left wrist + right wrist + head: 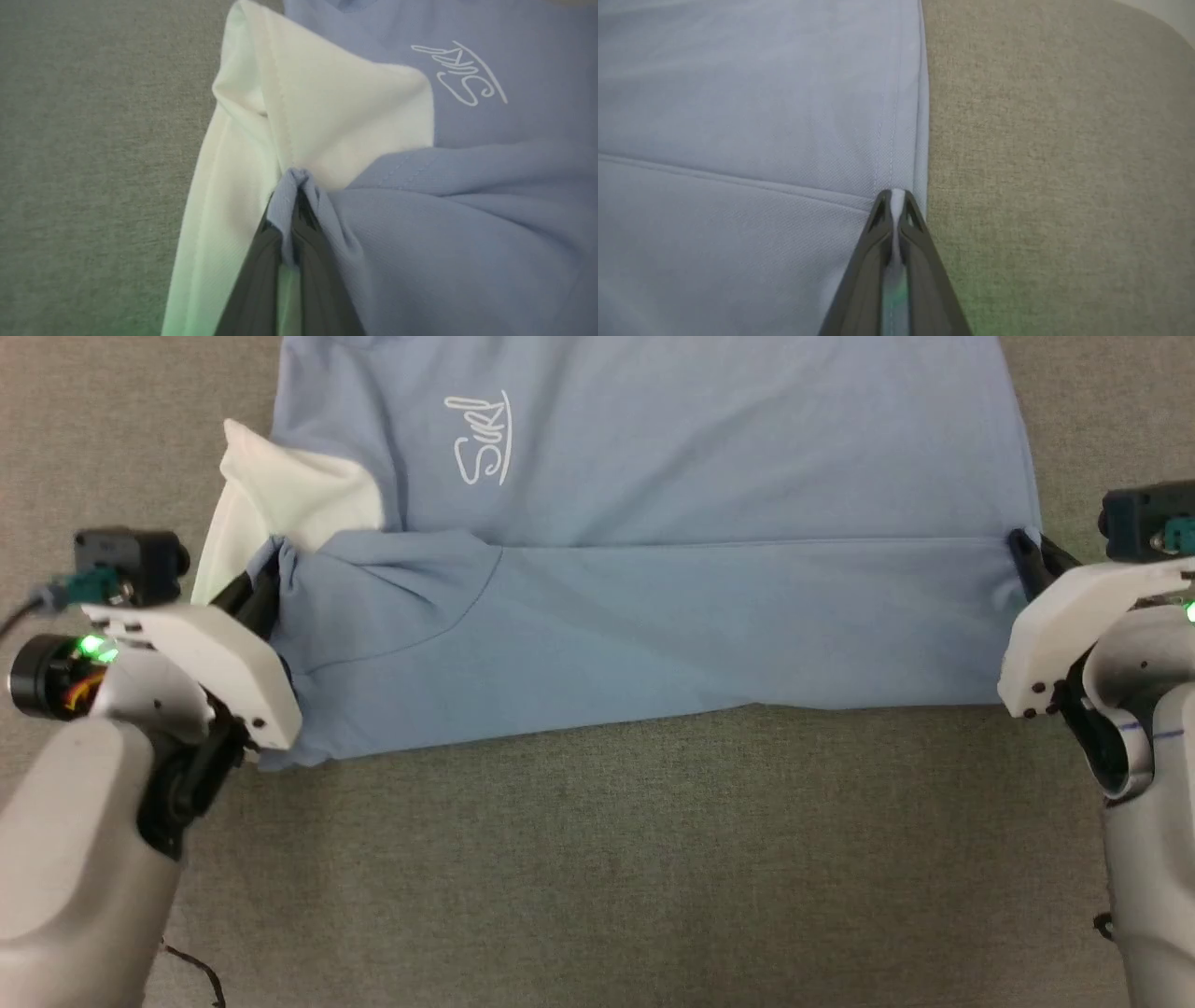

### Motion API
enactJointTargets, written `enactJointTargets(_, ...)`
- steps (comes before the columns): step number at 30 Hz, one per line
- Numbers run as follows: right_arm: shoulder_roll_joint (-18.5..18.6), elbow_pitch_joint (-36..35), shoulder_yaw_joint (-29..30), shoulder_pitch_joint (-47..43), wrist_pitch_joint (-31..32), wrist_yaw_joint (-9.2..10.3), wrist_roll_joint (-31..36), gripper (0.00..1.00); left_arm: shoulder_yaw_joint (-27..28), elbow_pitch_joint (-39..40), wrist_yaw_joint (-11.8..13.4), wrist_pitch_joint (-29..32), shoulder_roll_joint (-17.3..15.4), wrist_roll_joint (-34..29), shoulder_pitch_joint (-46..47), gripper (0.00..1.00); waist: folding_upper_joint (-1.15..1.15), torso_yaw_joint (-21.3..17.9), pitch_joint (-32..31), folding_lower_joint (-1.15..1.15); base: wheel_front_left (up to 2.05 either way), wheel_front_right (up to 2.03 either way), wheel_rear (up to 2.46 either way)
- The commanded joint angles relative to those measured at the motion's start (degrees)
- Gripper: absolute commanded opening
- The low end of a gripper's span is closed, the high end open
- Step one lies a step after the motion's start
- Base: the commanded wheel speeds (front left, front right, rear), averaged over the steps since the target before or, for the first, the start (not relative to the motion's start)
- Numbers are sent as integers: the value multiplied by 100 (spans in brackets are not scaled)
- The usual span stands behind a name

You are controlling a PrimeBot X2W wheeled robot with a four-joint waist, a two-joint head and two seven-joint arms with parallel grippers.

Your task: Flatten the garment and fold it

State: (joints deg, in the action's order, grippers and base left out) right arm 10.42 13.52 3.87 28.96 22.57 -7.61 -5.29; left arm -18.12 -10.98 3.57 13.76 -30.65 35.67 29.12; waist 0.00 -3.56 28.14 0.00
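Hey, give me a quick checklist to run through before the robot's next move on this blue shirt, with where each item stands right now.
1. Left gripper has cloth: ok, shut on a bunched pinch of the garment.
2. Right gripper has cloth: ok, shut on the garment's side edge.
3. Folded flap lies smooth: not ok, straight at the right but puckered and creased towards the left gripper.
4. Sleeve tucked flat: not ok, the white sleeve lining is turned out beside the left gripper.
5. Script logo uncovered: ok, the flap stops short of it.
6. Collar end squared up: cannot tell, the head view's top edge cuts the garment off and too little of that end shows.
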Motion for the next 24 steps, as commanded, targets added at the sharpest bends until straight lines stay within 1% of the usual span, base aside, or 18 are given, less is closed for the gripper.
enactJointTargets(1, -6, 121, 10, 115, 323, 12, -85, 0, -72, -166, -28, 409, 7, 182, -64, 0, 0, -48, 84, 0, 0, 0, 0)
enactJointTargets(4, -46, 215, 67, 179, 972, 12, -223, 0, -54, -110, 26, 772, 57, 434, -142, 0, 0, -38, 63, 0, 0, 0, 0)
enactJointTargets(5, -62, 201, 117, 189, 1117, 12, -267, 0, -38, -69, 57, 797, 70, 467, -164, 38, 0, -24, 38, 0, 0, 0, 0)
enactJointTargets(6, -73, 175, 159, 186, 1231, 12, -293, 5, -21, -21, 90, 770, 83, 473, -186, 74, 0, -9, 2, 0, 0, 0, 0)
enactJointTargets(7, -93, 135, 204, 169, 1308, 12, -324, 48, 6, 33, 126, 684, 98, 458, -210, 100, 0, 6, -44, 0, 0, 0, 0)
enactJointTargets(8, -126, 85, 261, 138, 1362, 12, -353, 100, 37, 93, 166, 531, 102, 400, -231, 100, 0, 20, -95, 0, 0, 0, 0)
enactJointTargets(10, -194, -20, 383, 43, 1394, 12, -386, 100, 117, 209, 283, 37, 95, 169, -280, 100, 0, 49, -218, 0, 0, 0, 0)
enactJointTargets(12, -235, -147, 458, -87, 1276, 12, -393, 100, 226, 282, 463, -524, 156, -36, -384, 100, 0, 85, -367, 0, 0, 0, 0)
enactJointTargets(16, -312, -444, 494, -443, 667, 12, -351, 100, 383, 490, 823, -1465, 301, -344, -795, 100, 0, 135, -701, 0, 0, 0, 0)
enactJointTargets(20, -386, -718, 517, -912, -82, 12, -382, 100, 369, 816, 1039, -2047, 500, -481, -1358, 100, 0, 203, -1009, 0, 0, 0, 0)
enactJointTargets(24, -488, -966, 600, -1383, -980, 12, -385, 100, 274, 1016, 1150, -2293, 699, -470, -1882, 100, 0, 253, -1247, 0, 0, 0, 0)
